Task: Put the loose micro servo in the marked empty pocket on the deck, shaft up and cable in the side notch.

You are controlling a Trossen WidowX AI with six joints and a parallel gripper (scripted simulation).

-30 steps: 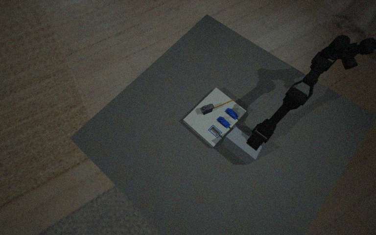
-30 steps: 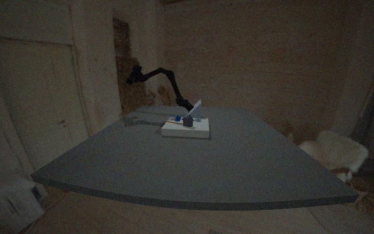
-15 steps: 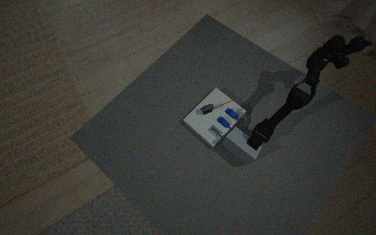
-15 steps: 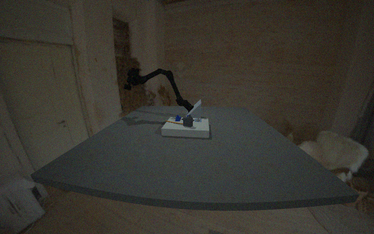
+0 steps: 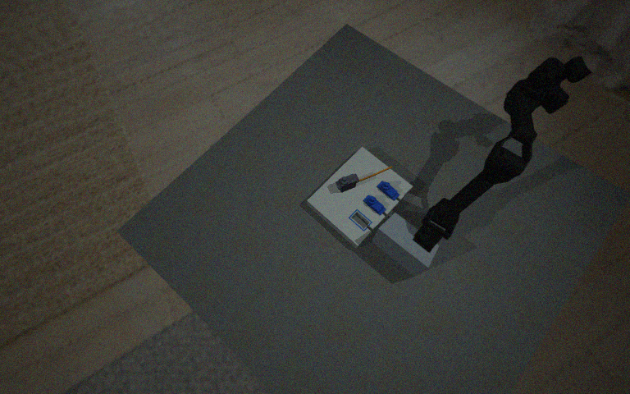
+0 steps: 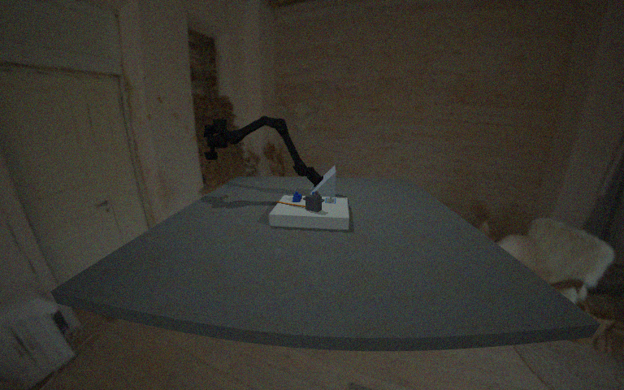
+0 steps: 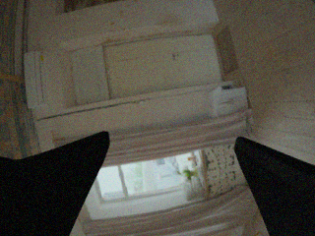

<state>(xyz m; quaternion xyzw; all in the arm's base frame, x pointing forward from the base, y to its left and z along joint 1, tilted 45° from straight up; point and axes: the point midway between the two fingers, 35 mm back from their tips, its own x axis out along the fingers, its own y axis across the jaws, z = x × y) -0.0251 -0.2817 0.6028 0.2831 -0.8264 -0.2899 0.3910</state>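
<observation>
The loose micro servo [image 5: 346, 181] [image 6: 314, 201] is dark grey and lies on the white deck [image 5: 331, 206] [image 6: 299, 219], near its far edge. Its orange cable [image 5: 376, 173] trails out across the deck. The marked empty pocket [image 5: 353, 213] [image 6: 330, 200] has a blue outline and sits at the deck's near edge, in a row with two blue servos [image 5: 387, 189] [image 5: 373, 204]. My gripper [image 5: 578, 69] [image 6: 211, 149] [image 7: 172, 141] is open and empty. It hangs high and far from the deck, off past the table's edge. The wrist view shows only room walls and windows.
The arm's base [image 5: 434, 230] stands on a grey block [image 5: 399, 234] right beside the deck. A pale slanted panel [image 6: 327, 176] rises behind the deck. The grey table [image 5: 278, 287] [image 6: 322, 284] spreads widely around. A door and wall stand behind the gripper.
</observation>
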